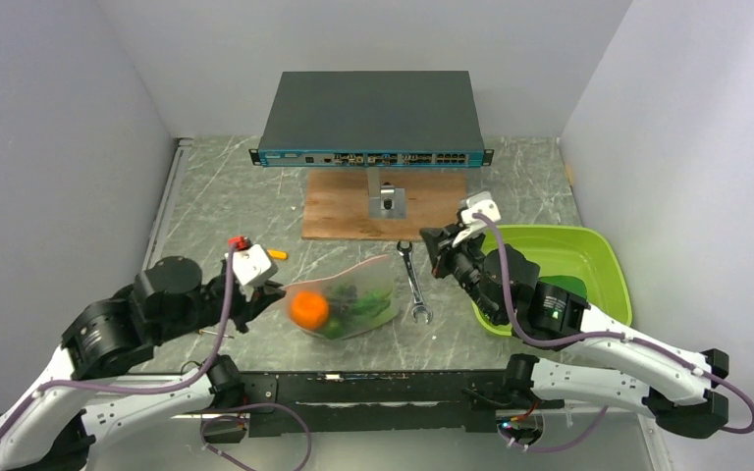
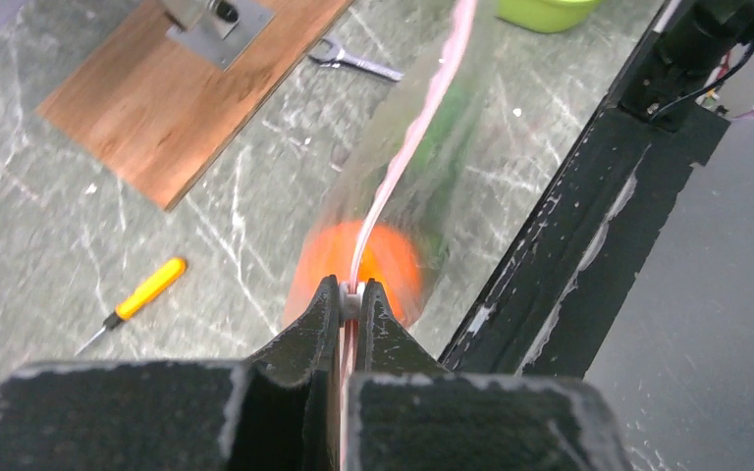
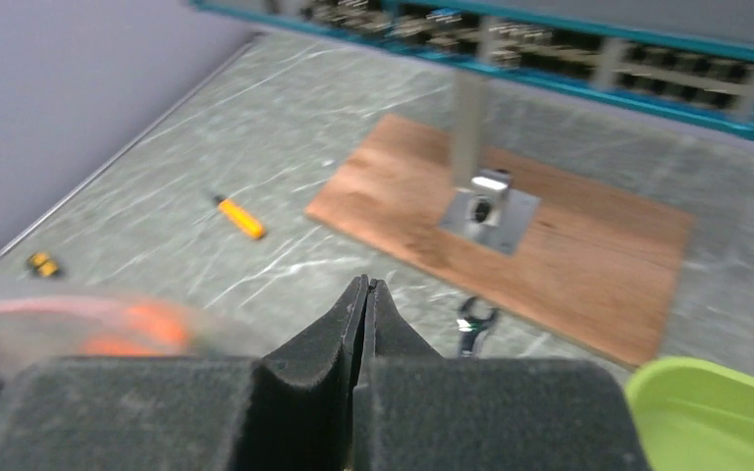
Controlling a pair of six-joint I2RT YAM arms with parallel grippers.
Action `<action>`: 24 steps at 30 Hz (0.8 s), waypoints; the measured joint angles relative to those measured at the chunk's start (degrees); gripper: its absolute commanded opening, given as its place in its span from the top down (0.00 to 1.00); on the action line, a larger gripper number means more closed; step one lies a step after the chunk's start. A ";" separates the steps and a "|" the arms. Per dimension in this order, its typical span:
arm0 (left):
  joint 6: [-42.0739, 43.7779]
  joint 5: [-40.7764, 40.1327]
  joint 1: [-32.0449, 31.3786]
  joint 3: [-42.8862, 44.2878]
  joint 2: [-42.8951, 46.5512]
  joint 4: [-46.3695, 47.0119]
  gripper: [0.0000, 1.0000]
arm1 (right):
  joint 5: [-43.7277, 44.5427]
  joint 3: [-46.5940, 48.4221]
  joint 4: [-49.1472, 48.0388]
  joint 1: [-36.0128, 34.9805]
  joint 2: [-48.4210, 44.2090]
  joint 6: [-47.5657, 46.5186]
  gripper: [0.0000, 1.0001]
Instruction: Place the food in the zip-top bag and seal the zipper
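At the lower left of the overhead view, the left gripper (image 1: 275, 293) reaches toward the middle of the marble-patterned table (image 1: 216, 196). Its fingers are pressed together on the zipper (image 2: 409, 147), the pinkish-red strip that runs away from the fingertips in the left wrist view, with a small pale tab pinched between them. An orange-handled screwdriver (image 1: 277, 254) lies just behind the gripper. Immediately to the right, at the centre of the frame, the zip-top bag (image 1: 368, 289) holds the orange (image 1: 308, 308) at its left end, close to the gripper. Green food (image 1: 353, 312) lies beside the orange toward the right, and both show blurred through the clear plastic. How much of the bag's mouth is sealed cannot be told. A wrench (image 1: 413, 285) lies on the table just right of the bag. Behind, in the upper middle, a wooden board (image 1: 344, 216) carries a stand holding a network switch (image 1: 371, 118). Right of the wrench, the right gripper (image 1: 432, 247) hangs above the table; the right wrist view shows its fingers pressed together with nothing between them. At the far right sits the lime-green tray (image 1: 599, 250), with the right arm overlapping its left part in the overhead view.
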State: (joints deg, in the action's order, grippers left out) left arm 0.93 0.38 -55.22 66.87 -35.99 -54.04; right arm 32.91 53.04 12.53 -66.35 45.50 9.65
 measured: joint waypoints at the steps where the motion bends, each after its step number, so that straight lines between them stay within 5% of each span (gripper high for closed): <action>1: -0.44 -0.87 0.02 0.00 0.96 -1.57 1.00 | 1.86 0.00 -0.09 0.50 -0.20 0.02 1.00; 8: -3.82 -6.21 0.02 0.50 5.44 -8.11 1.00 | 6.84 0.00 -0.68 1.16 0.13 -0.33 1.00; 10: -4.26 -5.70 0.02 0.48 6.05 -7.82 1.00 | 0.85 0.20 -0.31 1.44 1.11 -2.08 0.70; 12: -4.63 -4.11 0.02 0.46 6.25 -6.95 1.00 | -8.92 2.19 1.97 1.60 3.32 -3.34 0.17; 13: -4.68 -3.17 0.02 0.46 6.10 -6.29 1.00 | -14.53 4.76 4.24 1.62 5.49 -3.98 0.07; 17: -4.59 0.42 0.02 0.57 3.74 -3.96 1.00 | -31.69 17.64 11.67 1.51 14.93 -4.42 0.03; 24: -4.57 4.98 0.02 0.55 -1.16 -0.79 1.00 | -48.74 35.67 21.11 1.03 26.73 -6.93 0.07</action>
State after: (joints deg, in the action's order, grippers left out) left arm -3.64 5.37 -55.20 67.42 -37.15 -54.83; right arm -15.84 88.71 33.65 -65.32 72.23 2.72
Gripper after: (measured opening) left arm 0.042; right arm 0.969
